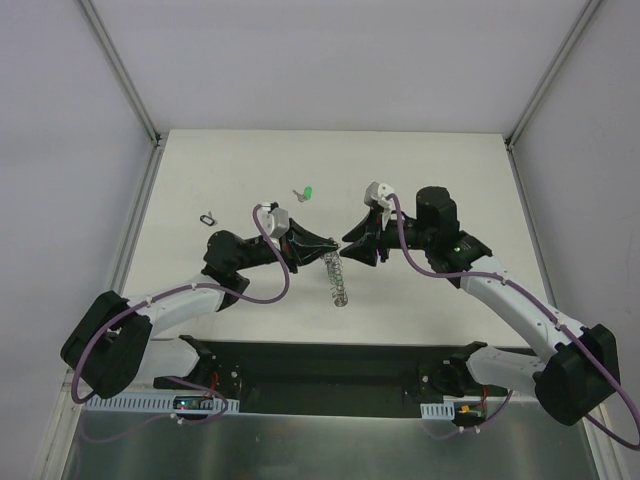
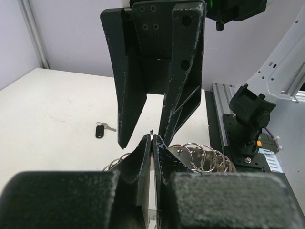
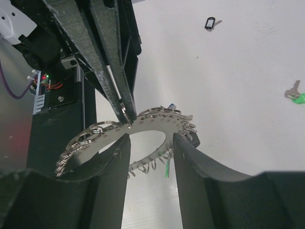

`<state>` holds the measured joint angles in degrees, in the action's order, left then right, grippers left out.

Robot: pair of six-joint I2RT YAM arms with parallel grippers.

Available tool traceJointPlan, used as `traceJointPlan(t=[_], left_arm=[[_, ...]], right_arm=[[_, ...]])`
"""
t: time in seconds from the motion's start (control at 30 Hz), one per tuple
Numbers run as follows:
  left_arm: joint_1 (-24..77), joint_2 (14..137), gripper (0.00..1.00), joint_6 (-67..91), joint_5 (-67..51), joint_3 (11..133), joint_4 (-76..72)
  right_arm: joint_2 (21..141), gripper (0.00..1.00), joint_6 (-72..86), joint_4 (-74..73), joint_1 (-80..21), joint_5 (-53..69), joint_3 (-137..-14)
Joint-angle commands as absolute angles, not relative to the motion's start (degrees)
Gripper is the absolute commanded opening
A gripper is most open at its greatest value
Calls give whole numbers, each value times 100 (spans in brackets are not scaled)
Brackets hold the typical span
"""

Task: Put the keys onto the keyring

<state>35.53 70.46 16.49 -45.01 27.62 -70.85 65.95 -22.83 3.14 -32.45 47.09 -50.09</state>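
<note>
Here the left tool point(image 2: 151, 141) pinches the keyring point(image 3: 162, 114) tight — the right tool point(image 3: 151, 139), partly open, straddles it.

A white table point(image 1: 450, 170) sits enclosed by pale grey walls point(image 1: 330, 60)

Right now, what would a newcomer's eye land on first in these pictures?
The two grippers meet nose to nose in the middle. The left gripper is shut, seemingly on the rim of the ribbed keyring, and the right gripper faces it with jaws open. Farther back, a green-headed key lies loose on the white table.
</note>
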Motion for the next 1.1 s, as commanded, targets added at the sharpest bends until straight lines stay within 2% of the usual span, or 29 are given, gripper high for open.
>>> traceJointPlan(t=[0.0,0.53,0.83,0.9,0.93,1.07], left_arm=[[3507,7066,0,1828,-4720,3032,-7954],[3507,7251,0,2021,-5010,3120,-8095],[3507,7383,0,2136,-5097,3173,-8270],[3507,7392,0,2136,-5098,3182,-8262],[3507,7418,0,2136,-5098,3182,-8244],[3507,7488,1,2101,-5098,3182,-8209]], right_arm=[[6460,43,-2443,439,-3226,5282,-5194],[6425,39,-2408,554,-3234,5414,-5282],[6460,31,-2391,554,-3252,5519,-5300],[6477,24,-2382,562,-3252,5555,-5317],[6486,17,-2382,562,-3261,5589,-5335],[6504,4,-2373,554,-3278,5581,-5379]])
